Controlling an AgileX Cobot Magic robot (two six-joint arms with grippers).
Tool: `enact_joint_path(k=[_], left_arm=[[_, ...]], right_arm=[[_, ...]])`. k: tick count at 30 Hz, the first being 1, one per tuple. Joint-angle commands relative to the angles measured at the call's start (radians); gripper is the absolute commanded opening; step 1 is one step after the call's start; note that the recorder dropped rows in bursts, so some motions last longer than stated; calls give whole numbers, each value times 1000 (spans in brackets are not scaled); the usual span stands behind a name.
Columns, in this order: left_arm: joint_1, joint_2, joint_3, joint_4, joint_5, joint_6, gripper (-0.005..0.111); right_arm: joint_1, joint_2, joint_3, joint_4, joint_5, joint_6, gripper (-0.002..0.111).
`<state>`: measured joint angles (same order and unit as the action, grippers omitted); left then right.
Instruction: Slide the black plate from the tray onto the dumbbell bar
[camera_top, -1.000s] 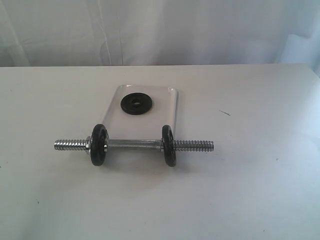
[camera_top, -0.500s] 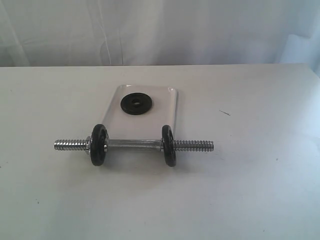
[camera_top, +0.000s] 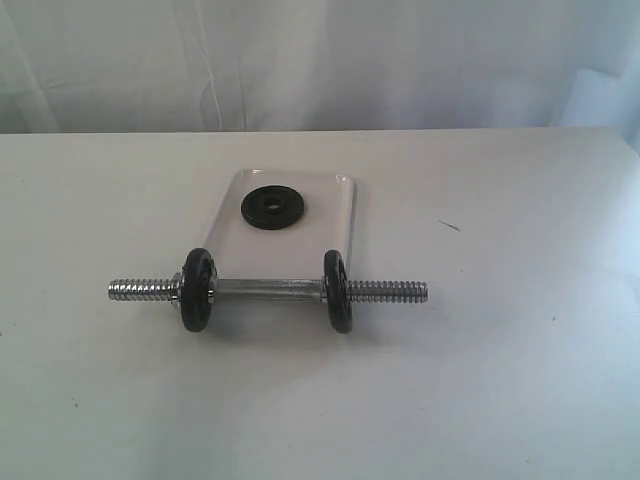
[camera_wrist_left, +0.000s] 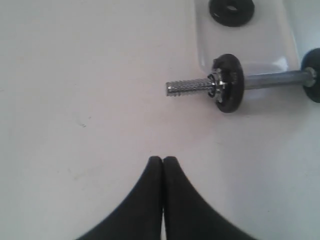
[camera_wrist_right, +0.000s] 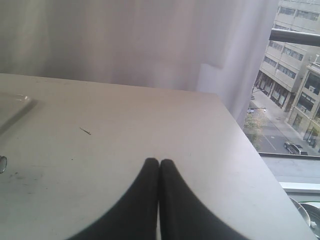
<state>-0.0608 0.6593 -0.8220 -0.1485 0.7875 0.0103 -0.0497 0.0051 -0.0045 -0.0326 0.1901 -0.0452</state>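
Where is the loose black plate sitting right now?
In the exterior view the black plate lies flat near the far end of the tray, just left of centre, behind the dumbbell bar and apart from it.

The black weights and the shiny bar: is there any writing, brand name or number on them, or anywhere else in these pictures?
No text can be read anywhere in these views.
The black plate in the tray: plain face, no legible marking.
The mounted discs and the dumbbell bar: nothing legible.
The buildings outside the window: too small and blurred to show any sign.
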Motion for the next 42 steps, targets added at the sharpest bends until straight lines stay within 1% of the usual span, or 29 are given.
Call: enact_joint_path(k=[1,2,4,6,9,12,14,15,18,22,25,29,32,37,42], left_arm=[[-1,130,-68,-165,24,223,0],[-1,161,-81,-192,32,276,2],[-1,225,-114,-246,58,359,9],[-1,289,-150,-283,94,368,21],[-1,375,-207,-292,118,372,40],[-1,456,-252,-339,116,372,52],[-3,513,-283,-382,121,378,57],[-3,541,-299,-406,121,414,59],[-3,618,-345,-492,152,557,61],[-3,718,-400,-589,162,606,61],[-3,795,-443,-612,181,681,64],[-18,891,-511,-610,220,700,69],[-60,957,-562,-606,225,723,69],[-162,1073,-646,-600,188,777,69],[-245,1171,-727,-521,210,782,69]], right_arm=[[4,-5,4,-1,-3,-3,0],[4,-5,4,-1,-3,-3,0],[4,-5,4,-1,-3,-3,0],[4,-5,4,-1,-3,-3,0],[4,-5,4,-1,-3,-3,0],[4,-5,4,-1,-3,-3,0],[4,-5,4,-1,-3,-3,0],[4,-5,4,-1,-3,-3,0],[4,-5,4,-1,-3,-3,0],[4,-5,4,-1,-3,-3,0],[4,-5,4,-1,-3,-3,0],[4,-5,4,-1,-3,-3,0],[4,-5,4,-1,-3,-3,0],[4,-5,4,-1,-3,-3,0],[4,-5,4,-1,-3,-3,0]])
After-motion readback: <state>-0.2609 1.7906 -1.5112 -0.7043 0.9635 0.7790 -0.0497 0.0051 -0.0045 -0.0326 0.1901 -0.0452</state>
